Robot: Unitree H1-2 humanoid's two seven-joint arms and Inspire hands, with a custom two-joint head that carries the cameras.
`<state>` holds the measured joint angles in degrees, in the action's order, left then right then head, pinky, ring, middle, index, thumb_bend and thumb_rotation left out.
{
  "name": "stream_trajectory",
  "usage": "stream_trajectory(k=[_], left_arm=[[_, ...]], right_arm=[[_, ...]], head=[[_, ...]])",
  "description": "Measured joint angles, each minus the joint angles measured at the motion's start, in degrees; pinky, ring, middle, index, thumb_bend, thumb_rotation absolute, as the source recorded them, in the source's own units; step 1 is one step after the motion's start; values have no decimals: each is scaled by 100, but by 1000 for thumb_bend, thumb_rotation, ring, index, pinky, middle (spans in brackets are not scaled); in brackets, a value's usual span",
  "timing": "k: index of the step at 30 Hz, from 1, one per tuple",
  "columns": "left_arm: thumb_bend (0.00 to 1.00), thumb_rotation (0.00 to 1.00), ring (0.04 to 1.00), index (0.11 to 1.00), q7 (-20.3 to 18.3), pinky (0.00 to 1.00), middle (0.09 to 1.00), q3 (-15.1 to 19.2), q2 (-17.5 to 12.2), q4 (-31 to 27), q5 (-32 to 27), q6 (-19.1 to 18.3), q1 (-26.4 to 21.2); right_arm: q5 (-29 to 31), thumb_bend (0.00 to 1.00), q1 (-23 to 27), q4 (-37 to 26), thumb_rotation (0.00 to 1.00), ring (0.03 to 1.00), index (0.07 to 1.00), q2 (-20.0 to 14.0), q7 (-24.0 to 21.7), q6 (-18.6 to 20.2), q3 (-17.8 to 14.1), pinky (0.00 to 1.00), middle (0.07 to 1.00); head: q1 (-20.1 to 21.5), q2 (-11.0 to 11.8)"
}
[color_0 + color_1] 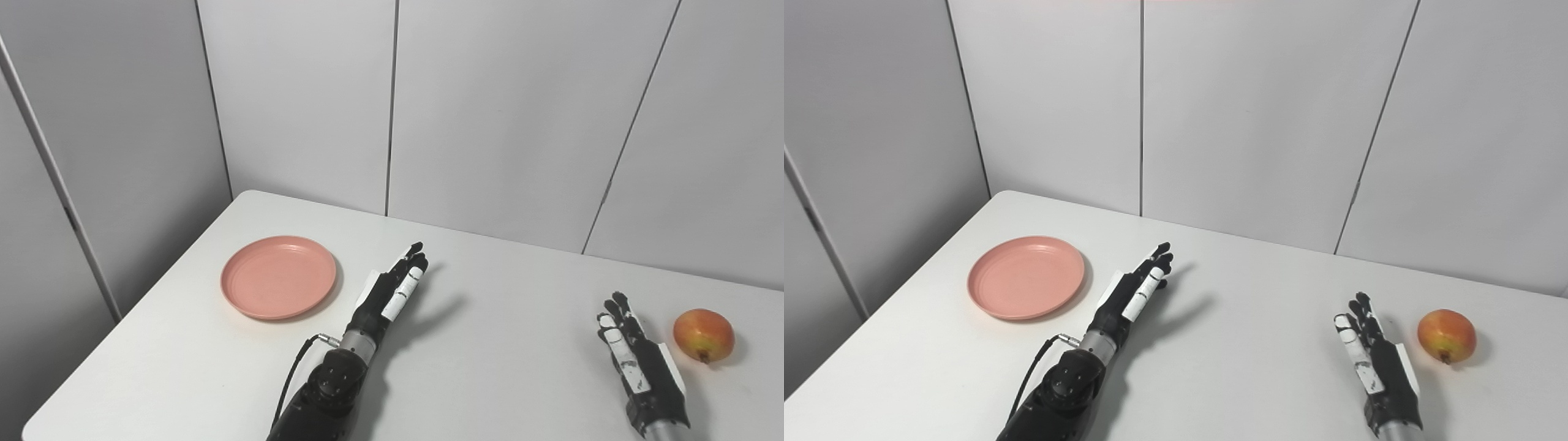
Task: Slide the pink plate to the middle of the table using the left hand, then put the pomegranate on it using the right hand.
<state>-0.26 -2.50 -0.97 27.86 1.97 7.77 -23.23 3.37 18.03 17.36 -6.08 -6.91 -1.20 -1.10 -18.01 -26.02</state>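
Resting on the white tabletop [490, 306], our left hand [392, 291] lies open-fingered just right of the pink plate [278, 277]; our right hand [634, 352], also open and empty, sits beside the pomegranate [703, 335].

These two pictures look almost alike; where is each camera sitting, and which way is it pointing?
Left eye view: on the robot's head, looking down at the white table; both arms rise from the bottom edge.
Right eye view: beside it on the head, facing the same way; everything sits a little further left.
Shared: pink plate, pomegranate, left hand and right hand, each with fingers apart, holding nothing.
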Motion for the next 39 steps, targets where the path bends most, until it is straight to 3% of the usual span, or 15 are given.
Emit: stream_trajectory(k=[5, 19, 26, 31, 39], left_arm=[[561, 1000, 970, 994, -265, 927, 984, 108, 82, -63, -347, 86, 30], [580, 1000, 994, 1000, -248, 979, 996, 619, 192, -429, -865, 213, 112], [567, 1000, 984, 994, 17, 964, 990, 790, 148, -1092, -854, -43, 97], [568, 1000, 981, 983, 123, 959, 990, 1018, 94, -1197, -961, -368, 11], [597, 1000, 962, 962, 208, 945, 972, 1195, -167, -1289, -1025, -465, -137]], right_arm=[[-3, 510, 4, 52, 810, 968, 1000, 13, 0, -96, 1, 993, 987], [1, 511, 80, 259, 810, 971, 1000, 11, -12, -340, 1, 999, 997], [-11, 513, 84, 271, 797, 956, 992, 12, 20, -340, -19, 985, 979], [-5, 520, 115, 325, 791, 953, 992, 4, 37, -351, -47, 984, 978], [23, 508, 149, 398, 770, 953, 989, -47, -17, -415, -59, 987, 978]], head=[[-70, 88], [-141, 115], [-141, 115], [-167, 97], [-255, 106]])
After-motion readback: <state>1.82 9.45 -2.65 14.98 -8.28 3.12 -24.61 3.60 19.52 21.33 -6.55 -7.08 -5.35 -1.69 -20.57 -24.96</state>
